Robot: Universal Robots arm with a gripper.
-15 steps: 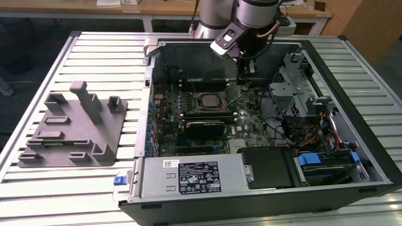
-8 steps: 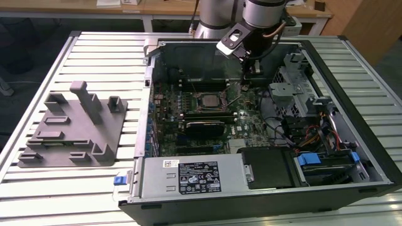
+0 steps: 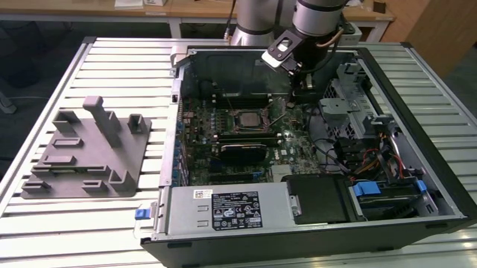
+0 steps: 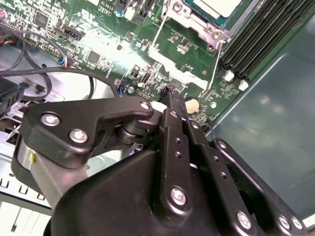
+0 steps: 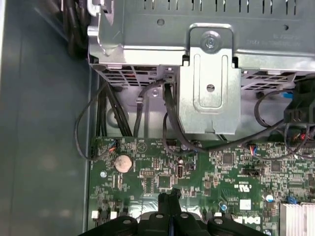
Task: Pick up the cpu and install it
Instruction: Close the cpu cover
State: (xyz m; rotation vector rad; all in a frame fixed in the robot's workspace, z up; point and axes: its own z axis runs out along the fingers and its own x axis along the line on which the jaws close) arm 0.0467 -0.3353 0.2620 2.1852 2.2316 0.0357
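The cpu lies flat in its socket in the middle of the green motherboard, inside the open computer case. In the second wrist view the cpu shows a pale silver top inside the socket's metal frame. My gripper hangs inside the case to the exterior view's right of the socket, over the board's far corner. Its black fingers are pressed together with nothing between them in both wrist views: gripper, gripper. The tips hover just above the board near a coin battery.
A grey fixture plate with upright posts lies on the slatted table at the exterior view's left. A metal drive cage, black cables and memory slots crowd the gripper. The power supply fills the case's near side.
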